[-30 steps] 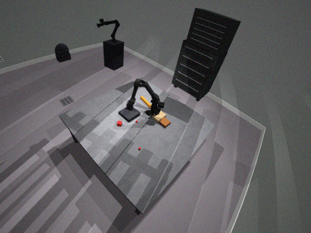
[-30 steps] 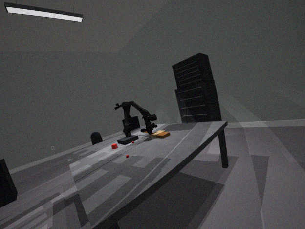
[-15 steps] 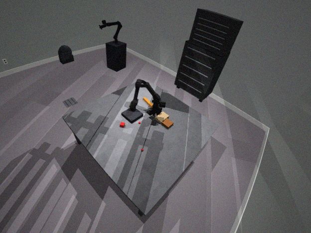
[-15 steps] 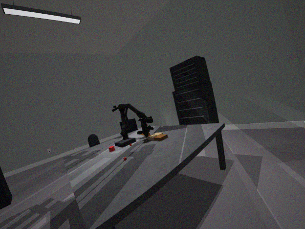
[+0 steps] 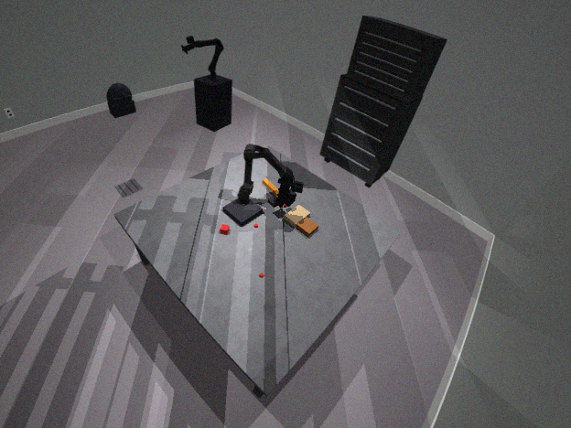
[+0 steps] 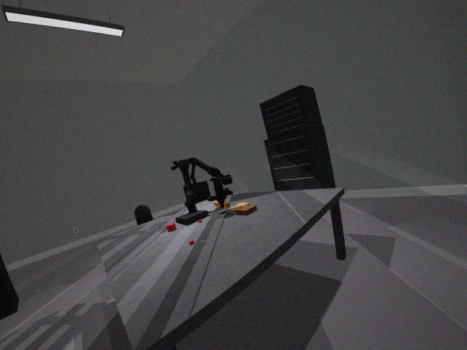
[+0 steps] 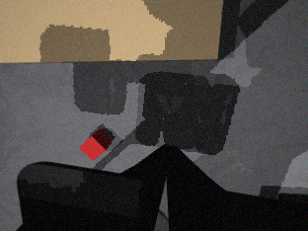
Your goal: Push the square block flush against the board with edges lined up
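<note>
The black claw [image 5: 282, 202] is pressed together, holding nothing. It hangs beside the pale tan square block [image 5: 296, 214]. This block touches the flat orange-brown board [image 5: 307, 225] near the middle of the grey counter [image 5: 322, 267].

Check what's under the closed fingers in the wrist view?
Grey table, the fingers' dark shadow, a small red cube to the side. The tan block lies ahead, untouched. The fingers themselves cover the table nearest the camera.

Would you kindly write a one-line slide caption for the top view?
Shut gripper poised beside the tan square block, which sits against the orange-brown board on the table.
</note>
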Robot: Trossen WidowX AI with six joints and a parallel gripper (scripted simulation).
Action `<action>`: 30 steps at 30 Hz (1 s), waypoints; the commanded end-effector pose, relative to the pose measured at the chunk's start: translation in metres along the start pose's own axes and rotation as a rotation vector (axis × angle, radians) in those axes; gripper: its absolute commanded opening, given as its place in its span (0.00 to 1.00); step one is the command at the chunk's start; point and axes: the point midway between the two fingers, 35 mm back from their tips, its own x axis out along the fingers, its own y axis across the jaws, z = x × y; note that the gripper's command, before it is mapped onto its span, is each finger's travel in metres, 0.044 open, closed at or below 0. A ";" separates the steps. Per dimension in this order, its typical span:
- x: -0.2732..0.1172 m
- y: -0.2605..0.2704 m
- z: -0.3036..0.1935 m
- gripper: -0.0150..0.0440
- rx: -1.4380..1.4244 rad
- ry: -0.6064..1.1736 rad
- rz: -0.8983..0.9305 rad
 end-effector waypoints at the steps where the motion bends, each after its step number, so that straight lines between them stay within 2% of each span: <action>1: -0.027 0.002 0.002 0.25 -0.002 -0.017 0.019; 13: -0.027 0.025 0.025 0.25 0.001 -0.025 0.025; 15: -0.017 0.025 0.025 0.25 -0.021 -0.024 0.022; 19: 0.025 0.026 0.026 0.25 -0.118 -0.020 0.019; 30: 0.027 0.027 0.030 0.25 -0.122 -0.020 0.019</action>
